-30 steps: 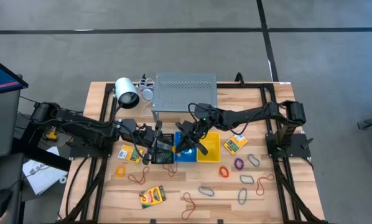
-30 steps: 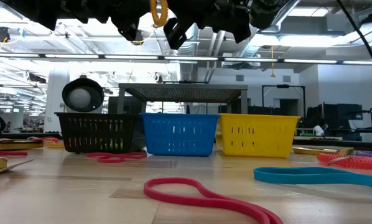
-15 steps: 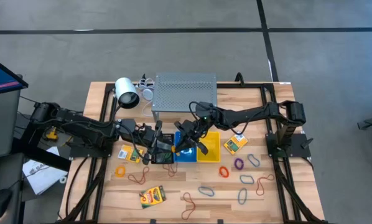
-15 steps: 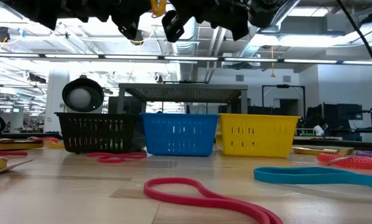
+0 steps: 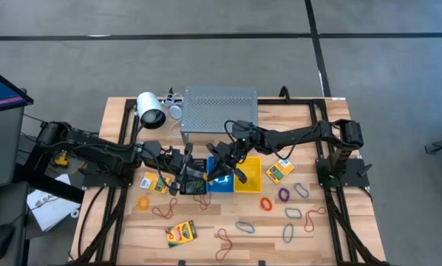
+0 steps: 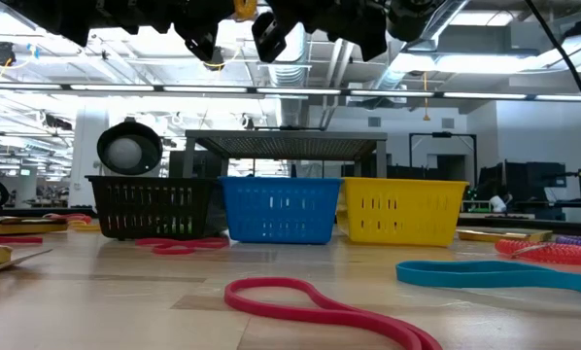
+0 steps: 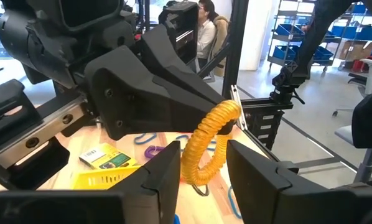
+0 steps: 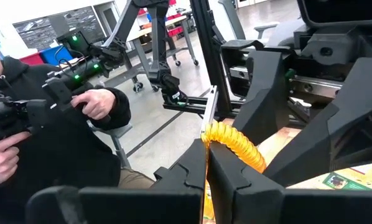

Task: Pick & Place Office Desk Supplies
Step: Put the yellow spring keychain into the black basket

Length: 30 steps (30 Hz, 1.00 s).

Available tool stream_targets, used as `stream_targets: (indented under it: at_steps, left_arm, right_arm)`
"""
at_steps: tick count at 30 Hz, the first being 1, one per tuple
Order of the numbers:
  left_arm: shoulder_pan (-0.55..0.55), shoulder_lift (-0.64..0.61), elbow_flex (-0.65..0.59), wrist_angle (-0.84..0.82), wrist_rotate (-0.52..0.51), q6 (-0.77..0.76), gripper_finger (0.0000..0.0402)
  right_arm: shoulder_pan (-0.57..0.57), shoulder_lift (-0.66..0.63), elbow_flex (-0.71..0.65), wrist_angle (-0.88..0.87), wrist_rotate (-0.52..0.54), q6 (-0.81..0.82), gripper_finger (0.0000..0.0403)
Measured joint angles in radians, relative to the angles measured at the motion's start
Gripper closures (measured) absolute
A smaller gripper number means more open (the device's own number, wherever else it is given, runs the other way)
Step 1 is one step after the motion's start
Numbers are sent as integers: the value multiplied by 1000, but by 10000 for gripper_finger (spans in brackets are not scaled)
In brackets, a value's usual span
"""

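An orange coiled rubber band (image 7: 206, 146) hangs in the air between my two grippers, above the black basket (image 6: 153, 207) and the blue basket (image 6: 281, 209). My right gripper (image 8: 206, 167) is shut on it. My left gripper (image 7: 201, 180) faces it at the same height. Its fingers stand apart on either side of the loop's lower part. In the low view the band (image 6: 244, 8) shows at the very top, between both hands. More bands (image 5: 245, 226) and crayon boxes (image 5: 181, 233) lie flat on the table. My right gripper pinches one end of the orange loop (image 8: 218, 132) between its two fingers, which come at it about level from the table's right side. The loop is lifted clear and curves out toward my left gripper. My left gripper's fingers (image 7: 167, 168) flank the loop's lower part (image 7: 195, 168); whether they touch it, I cannot tell.
The yellow basket (image 6: 402, 209) stands right of the blue one. Behind them are the grey perforated shelf (image 5: 219, 109) and a white cylinder (image 5: 150, 111). A red band (image 6: 320, 303) and a blue band (image 6: 495, 275) lie near the front edge. A person (image 8: 43, 124) sits beyond the table.
The orange band has gone up a little at my right gripper's fingertips; both arms have otherwise kept their places above the baskets.
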Motion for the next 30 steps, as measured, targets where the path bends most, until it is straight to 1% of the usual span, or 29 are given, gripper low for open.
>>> stream_targets:
  at_steps: [11,14,18,21,25,30]
  left_arm:
    - [0,0,0,15,-1,0,374]
    - [0,0,0,15,-1,1,385]
    - [0,0,0,14,-1,18,384]
    - [0,0,0,12,0,19,385]
    - [0,0,0,7,-1,19,388]
    - [1,0,0,6,0,26,387]
  right_arm:
    - [0,0,0,0,0,-3,402]
    - [0,0,0,0,0,-8,402]
    - [5,0,0,4,27,-27,394]
    - [5,0,0,4,28,-26,374]
    - [3,0,0,-9,11,-11,335]
    - [2,0,0,-9,-31,-10,265]
